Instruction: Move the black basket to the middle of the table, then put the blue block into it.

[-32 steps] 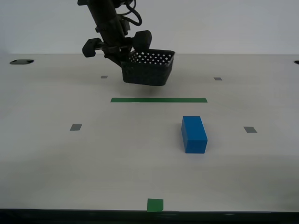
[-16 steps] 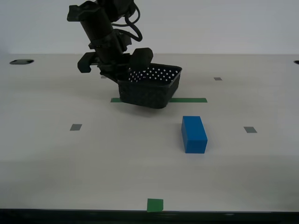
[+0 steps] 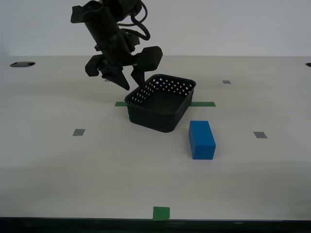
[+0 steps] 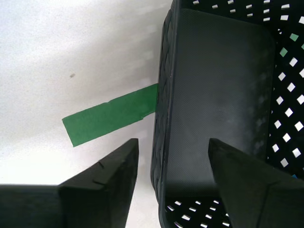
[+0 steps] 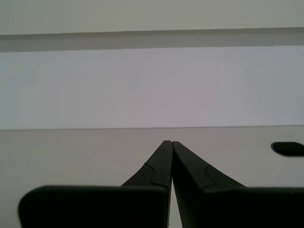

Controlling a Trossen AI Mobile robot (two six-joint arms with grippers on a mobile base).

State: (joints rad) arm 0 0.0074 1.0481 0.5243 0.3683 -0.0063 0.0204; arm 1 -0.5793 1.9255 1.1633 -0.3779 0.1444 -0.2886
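The black basket [image 3: 160,103] stands upright on the table [image 3: 97,160], across the green tape strip [image 3: 204,104], near the middle. My second gripper [image 3: 130,82] is open just above the basket's rim on the exterior view's left, holding nothing. In the second wrist view its fingers [image 4: 109,180] straddle the basket's wall [image 4: 164,118] without gripping it. The blue block [image 3: 201,140] lies on the table in front of the basket, toward the exterior view's right. My first gripper [image 5: 170,145] is shut and empty over bare table, not seen in the exterior view.
Small grey squares [image 3: 78,132] [image 3: 260,135] mark the table on both sides, and a green square [image 3: 161,213] sits at the front edge. Dark holes [image 3: 22,64] [image 5: 287,148] lie at the table's far corners.
My second gripper lowered the basket from the air onto the table over the green strip, then opened and let it go. The blue block has not moved.
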